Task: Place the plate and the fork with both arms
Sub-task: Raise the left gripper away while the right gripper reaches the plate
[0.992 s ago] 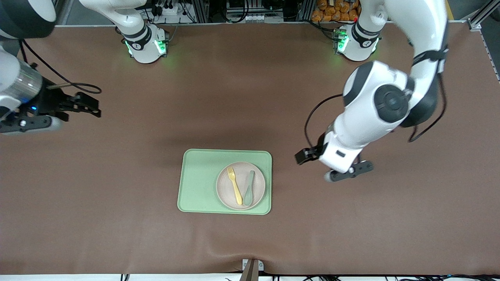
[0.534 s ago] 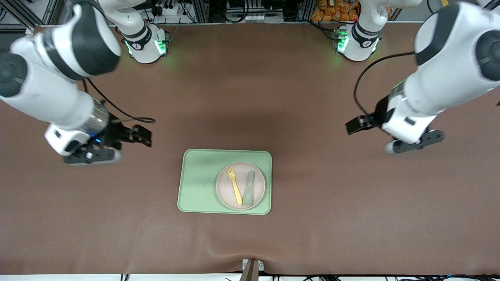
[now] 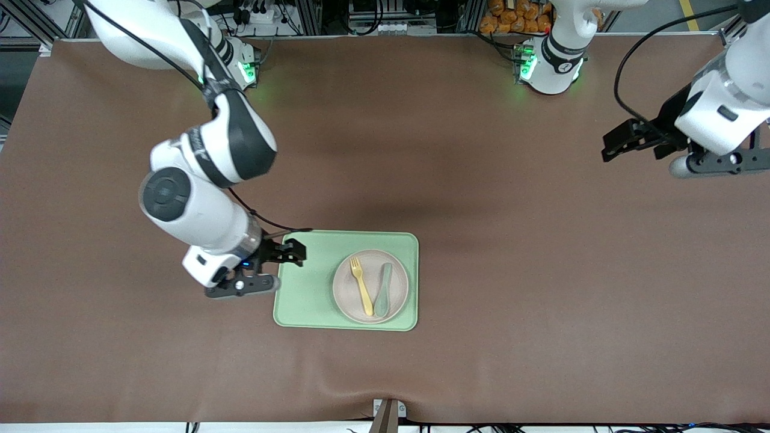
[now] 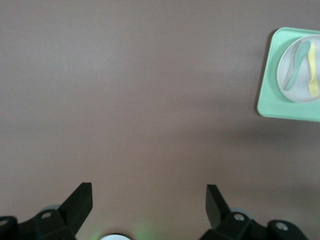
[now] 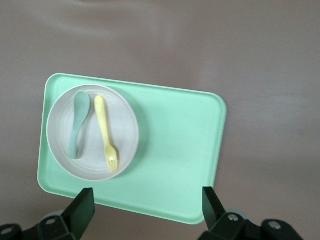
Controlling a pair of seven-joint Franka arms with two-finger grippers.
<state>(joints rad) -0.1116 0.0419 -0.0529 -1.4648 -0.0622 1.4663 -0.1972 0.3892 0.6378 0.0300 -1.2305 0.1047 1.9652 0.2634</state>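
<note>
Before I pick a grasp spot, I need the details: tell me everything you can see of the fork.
The fork is small, pale yellow and looks like matte plastic, with short tines and a flat, slightly widening handle. It lies flat on the plate, tines pointing toward the robots' bases, handle end near the rim closest to the front camera. The grey-green spoon lies alongside it. No hand touches it.

Green tray (image 3: 307,288), grey-green spoon (image 3: 383,290)

Right arm reaching out from its base with elbow bent, right claw (image 3: 293,251) well above the table with fingers spread apart, left arm drawn toward its own end of the bench, left claw (image 3: 625,143) raised, fingers wide apart
</note>
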